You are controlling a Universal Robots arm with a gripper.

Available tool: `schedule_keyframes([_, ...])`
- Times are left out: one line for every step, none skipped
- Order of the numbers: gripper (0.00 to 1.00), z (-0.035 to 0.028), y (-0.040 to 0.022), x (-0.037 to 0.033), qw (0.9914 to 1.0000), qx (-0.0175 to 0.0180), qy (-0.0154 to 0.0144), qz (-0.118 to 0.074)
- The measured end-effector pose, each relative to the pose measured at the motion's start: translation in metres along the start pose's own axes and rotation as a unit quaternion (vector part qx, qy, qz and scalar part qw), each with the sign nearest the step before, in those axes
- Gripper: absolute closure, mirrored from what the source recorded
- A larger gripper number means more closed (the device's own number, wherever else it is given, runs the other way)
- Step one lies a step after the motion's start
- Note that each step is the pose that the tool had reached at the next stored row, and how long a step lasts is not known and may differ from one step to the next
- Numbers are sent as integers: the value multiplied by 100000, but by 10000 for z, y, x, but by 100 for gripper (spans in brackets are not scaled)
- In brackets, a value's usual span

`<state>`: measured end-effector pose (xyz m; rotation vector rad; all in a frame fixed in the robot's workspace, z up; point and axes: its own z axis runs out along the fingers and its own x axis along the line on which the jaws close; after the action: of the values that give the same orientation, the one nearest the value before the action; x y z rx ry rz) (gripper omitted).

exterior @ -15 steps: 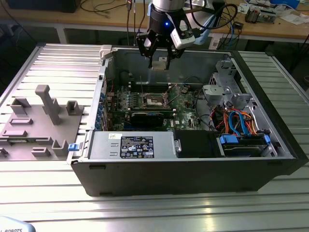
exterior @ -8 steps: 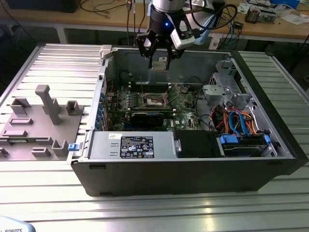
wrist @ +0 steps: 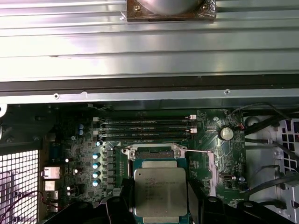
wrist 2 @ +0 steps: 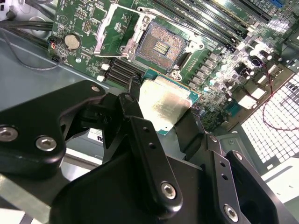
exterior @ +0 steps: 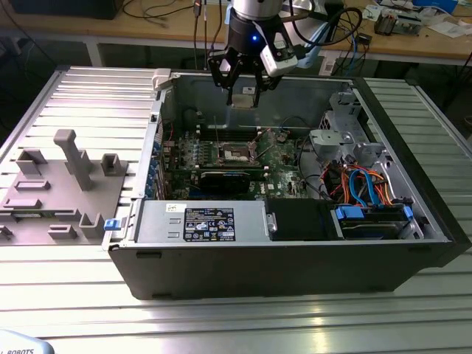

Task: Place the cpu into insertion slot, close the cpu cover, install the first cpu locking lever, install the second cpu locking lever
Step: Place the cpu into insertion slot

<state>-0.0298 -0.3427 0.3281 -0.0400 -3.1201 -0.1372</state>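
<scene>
My gripper (exterior: 243,90) hangs over the open computer case, above the rear part of the green board, shut on the cpu (exterior: 243,96). In both wrist views the cpu (wrist 2: 163,105) (wrist: 160,191) shows its silver-grey top, pinched by its edges between the black fingers (wrist 2: 135,114). The insertion slot (wrist 2: 161,46) lies open and bare below it on the board, seen in the exterior view as a dark square (exterior: 237,153). The cpu cover (wrist 2: 113,27) stands flipped open beside the slot. The held chip hides most of the slot in the first wrist view.
Long black memory slots (wrist: 145,128) run beside the socket. A power supply (exterior: 203,221) fills the case's front, and a drive cage with blue and orange cables (exterior: 361,195) sits at the exterior view's right. Grey fixtures (exterior: 63,184) stand outside the case on the ribbed table.
</scene>
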Motion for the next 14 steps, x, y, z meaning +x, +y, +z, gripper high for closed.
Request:
schedule_keyframes([45,2,0,0,100000,-1,-1,1])
schedule_keyframes([45,5,0,0,100000,-4,-3,0])
schedule_keyframes([45,6,-1,0,100000,-1,0,1])
schedule_keyframes([45,11,-1,0,100000,-2,-1,0])
schedule_keyframes([45,16,-1,0,100000,-1,-2,1])
schedule_keyframes([45,17,-2,0,100000,0,-1,0])
schedule_keyframes([45,19,-2,0,100000,-3,-2,2])
schedule_keyframes([45,21,-2,0,100000,-3,-1,1])
schedule_keyframes([45,23,-2,0,100000,-1,-2,2])
schedule_keyframes([45,25,-2,0,100000,-1,0,2])
schedule_keyframes([45,28,-3,-1,100000,-4,-2,1])
schedule_keyframes([45,29,-3,-1,100000,1,-2,2])
schedule_keyframes([45,32,-3,-1,100000,-1,-2,2])
schedule_keyframes([45,34,-3,-1,100000,-2,-2,1])
